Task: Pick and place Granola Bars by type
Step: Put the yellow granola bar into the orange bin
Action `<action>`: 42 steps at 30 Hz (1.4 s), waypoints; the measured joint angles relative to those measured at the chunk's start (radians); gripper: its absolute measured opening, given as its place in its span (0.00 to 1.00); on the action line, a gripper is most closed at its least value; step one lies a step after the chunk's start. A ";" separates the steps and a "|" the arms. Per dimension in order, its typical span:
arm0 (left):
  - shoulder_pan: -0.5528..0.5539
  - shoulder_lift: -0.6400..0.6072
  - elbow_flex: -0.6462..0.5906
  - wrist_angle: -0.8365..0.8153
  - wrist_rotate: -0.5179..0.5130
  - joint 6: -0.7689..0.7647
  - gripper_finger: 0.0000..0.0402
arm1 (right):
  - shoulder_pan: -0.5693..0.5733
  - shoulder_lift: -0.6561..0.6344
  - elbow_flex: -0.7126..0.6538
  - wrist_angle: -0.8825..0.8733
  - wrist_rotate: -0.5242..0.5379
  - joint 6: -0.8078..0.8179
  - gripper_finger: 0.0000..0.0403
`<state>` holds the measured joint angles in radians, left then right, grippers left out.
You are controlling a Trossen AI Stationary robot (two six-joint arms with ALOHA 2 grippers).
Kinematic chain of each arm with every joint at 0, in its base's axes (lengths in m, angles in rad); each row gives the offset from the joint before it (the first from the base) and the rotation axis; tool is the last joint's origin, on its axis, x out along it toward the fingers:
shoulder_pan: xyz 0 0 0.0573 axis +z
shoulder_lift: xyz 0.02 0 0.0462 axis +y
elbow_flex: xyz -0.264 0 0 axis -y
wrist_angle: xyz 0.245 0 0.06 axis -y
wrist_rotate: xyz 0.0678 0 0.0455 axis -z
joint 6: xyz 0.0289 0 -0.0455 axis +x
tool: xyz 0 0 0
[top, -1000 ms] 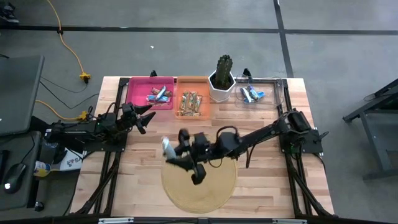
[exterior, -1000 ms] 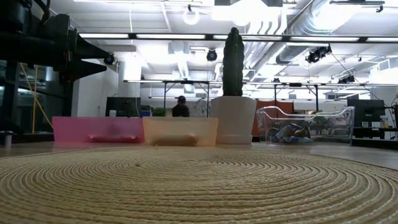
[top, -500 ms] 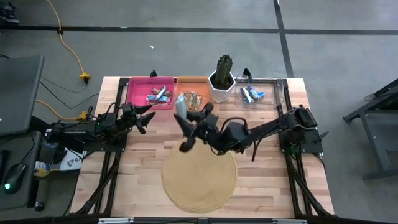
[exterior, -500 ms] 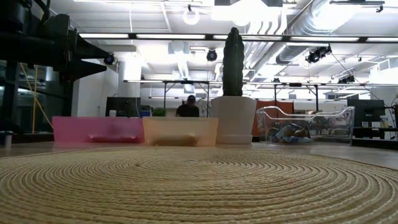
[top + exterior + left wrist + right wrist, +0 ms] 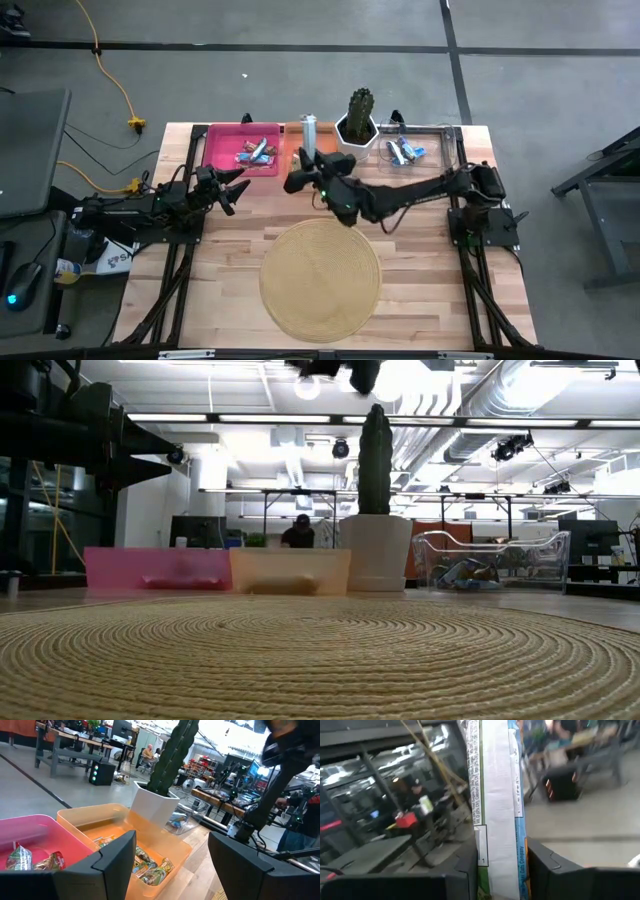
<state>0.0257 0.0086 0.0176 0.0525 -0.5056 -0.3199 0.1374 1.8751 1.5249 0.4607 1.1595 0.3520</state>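
Observation:
My right gripper (image 5: 310, 160) hangs above the orange bin (image 5: 296, 130) at the table's far side, shut on a white-and-blue granola bar (image 5: 309, 130) that sticks out toward the far edge. More bars lie in the pink bin (image 5: 232, 150), in the orange bin (image 5: 145, 865) and in the clear bin (image 5: 405, 151). My left gripper (image 5: 232, 185) waits open at the table's left, level with the pink bin's near edge and touching nothing. My right gripper pinches the bar between its two fingers by the end nearest the wrist (image 5: 496, 852), one finger (image 5: 465, 870) on either long side. The fingers point about level toward the far edge and lie along the bar. The bar is lifted clear and reaches out past the fingertips.
A green cactus in a white pot (image 5: 357, 128) stands between the orange and the clear bin, close to the right of the held bar. A round woven mat (image 5: 320, 280) lies near the front edge. A person (image 5: 301, 532) is in the room beyond.
My right gripper has carried the bar from above the mat's far left part toward the far edge, to above the orange bin. It has swung round on the way, so the bar now points at the far edge instead of left. The bar stays clear of the table.

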 joint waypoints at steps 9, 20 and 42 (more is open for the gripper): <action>0.000 0.000 0.000 0.000 0.000 0.000 0.61 | -0.175 0.006 0.000 -0.462 -0.416 0.571 0.24; 0.000 0.000 0.000 0.000 0.000 0.000 0.61 | -0.312 0.054 -0.002 -0.628 -0.669 0.751 0.24; 0.000 0.000 0.000 0.000 0.000 0.000 0.61 | -0.304 0.167 -0.003 -0.808 -0.699 0.929 0.25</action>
<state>0.0257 0.0086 0.0174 0.0525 -0.5056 -0.3195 -0.1661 2.0422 1.5219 -0.3475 0.4605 1.2806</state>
